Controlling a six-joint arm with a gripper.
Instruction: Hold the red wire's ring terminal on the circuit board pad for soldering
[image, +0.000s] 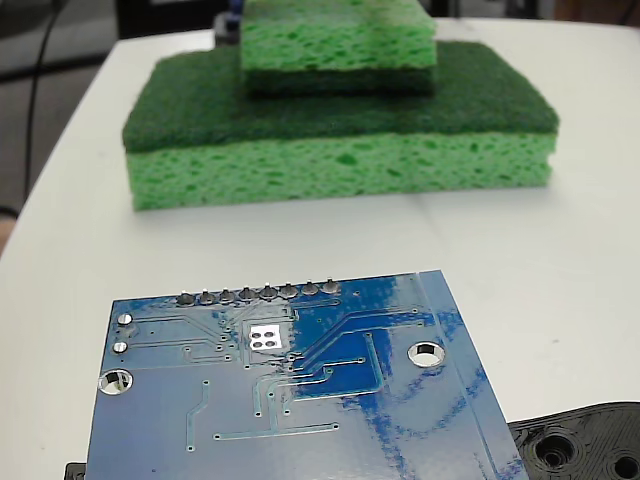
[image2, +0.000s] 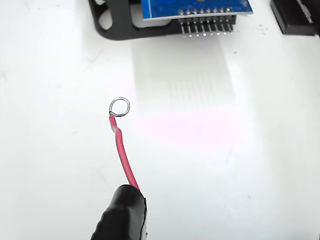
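The gripper's black finger is in sight, gripping the red wire (image2: 121, 152); the wire carries its ring terminal (image2: 119, 106) over bare table. It's the approach: next, forward to the circuit board (image: 290, 400), onto the pad (image: 266, 338).

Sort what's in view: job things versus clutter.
Job: red wire, its ring, blue board, square pad.
Clutter: two stacked green sponges, black plastic part.
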